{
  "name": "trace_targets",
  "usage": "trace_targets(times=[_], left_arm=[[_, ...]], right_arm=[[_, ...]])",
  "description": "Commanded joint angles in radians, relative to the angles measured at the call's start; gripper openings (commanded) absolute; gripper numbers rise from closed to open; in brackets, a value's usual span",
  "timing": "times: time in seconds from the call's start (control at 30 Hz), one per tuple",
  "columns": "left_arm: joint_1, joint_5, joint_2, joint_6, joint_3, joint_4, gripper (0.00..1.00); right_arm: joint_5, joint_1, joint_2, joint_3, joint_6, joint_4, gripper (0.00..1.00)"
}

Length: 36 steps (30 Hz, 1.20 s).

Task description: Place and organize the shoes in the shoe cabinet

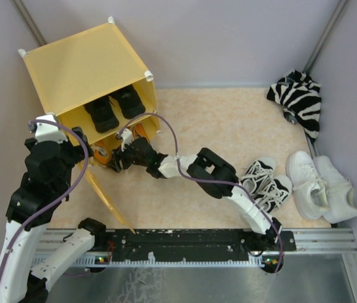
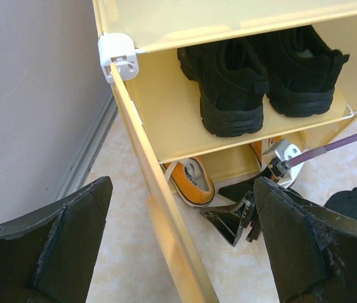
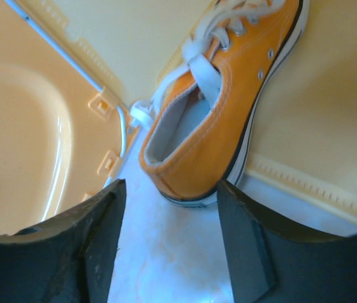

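Here, the shoe cabinet (image 1: 84,69) stands at the far left of the desk (image 1: 229,126), its open front turned toward the arms; its door (image 2: 159,214) hangs open, thin edge on to the left wrist camera. On the inner shelf (image 2: 330,117) the chunky black pair (image 2: 260,76) sits side by side, heels outward; below it, in the lower compartment, one orange sneaker (image 2: 191,180) lies with its heel at the opening.

The right arm reaches across into that lower compartment; the right pincer (image 3: 171,211) stands apart, clamped on nothing, its fingers (image 3: 96,246) just short of the heel of a second orange sneaker (image 3: 216,120), which rests tilted on the compartment floor with its white laces toward the back wall; a narrow gap shows on only one side of the heel.

The left pincer (image 2: 181,208) is also apart and empty; it hangs beside the cabinet's front left corner, with the edge of the door running between its fingers (image 2: 58,240); whether it touches the door I cannot tell.

On the right of the desk, well apart from the cabinet, the black-and-white sneakers (image 1: 263,183) lie together; just beside them lie the white sneakers (image 1: 320,186); a zebra-striped cloth (image 1: 298,98) sits in the far right corner.
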Motion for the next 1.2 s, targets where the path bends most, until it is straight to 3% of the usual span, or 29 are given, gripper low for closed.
trace_targets(times=[0.0, 0.3, 0.67, 0.8, 0.97, 1.17], left_arm=[[-0.001, -0.03, 0.016, -0.014, 0.035, -0.138, 0.99], [-0.001, -0.066, 0.003, -0.034, 0.035, -0.19, 0.99], [-0.002, -0.061, 0.003, -0.009, 0.01, -0.153, 0.99], [-0.002, -0.06, -0.001, -0.004, 0.013, -0.15, 0.99], [-0.002, -0.075, -0.019, 0.02, 0.015, -0.14, 0.99], [-0.002, -0.074, -0.026, 0.025, 0.007, -0.122, 0.99]], right_arm=[[0.056, 0.018, -0.121, -0.09, -0.011, 0.005, 0.68], [0.004, 0.018, -0.17, -0.219, 0.016, 0.106, 0.7], [-0.037, 0.016, -0.049, -0.092, 0.053, 0.171, 0.64], [-0.013, 0.016, 0.018, -0.005, 0.065, 0.12, 0.57], [0.007, 0.016, 0.086, 0.081, 0.085, 0.076, 0.33], [-0.048, 0.017, 0.156, 0.212, 0.089, 0.059, 0.28]])
